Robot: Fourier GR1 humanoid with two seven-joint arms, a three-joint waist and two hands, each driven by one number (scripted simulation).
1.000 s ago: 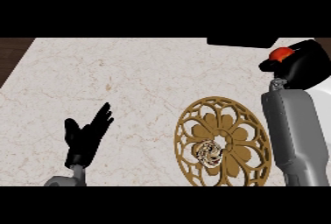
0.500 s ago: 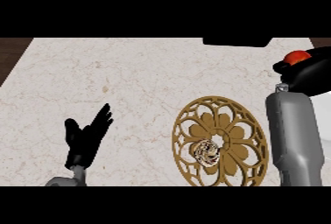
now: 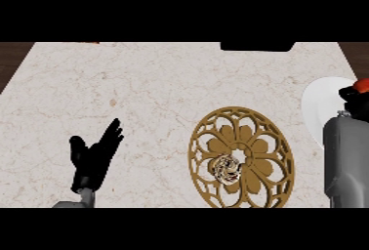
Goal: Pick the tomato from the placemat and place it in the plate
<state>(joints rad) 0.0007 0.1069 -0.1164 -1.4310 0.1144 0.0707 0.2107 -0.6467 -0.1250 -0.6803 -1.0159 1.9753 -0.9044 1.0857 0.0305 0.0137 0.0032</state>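
Note:
The round golden openwork placemat [image 3: 241,156] lies right of centre with no tomato on it. At the right edge, my right hand [image 3: 356,101] is curled round the red tomato [image 3: 362,84], of which only a small part shows. It hangs over the white plate [image 3: 316,108], which is partly cut off by the view's edge and hidden by my grey right forearm [image 3: 349,161]. I cannot tell whether the tomato touches the plate. My left hand [image 3: 93,157] rests open at the lower left, fingers up, holding nothing.
A dark object [image 3: 257,46] sits at the counter's far edge, top centre right. A small orange thing [image 3: 90,42] peeks in at the top left. Dark wood shows past the pale marble counter [image 3: 144,88] at both upper corners.
My right hand has carried the tomato further right and a little lower, over the white plate. The left hand has stayed where it was.

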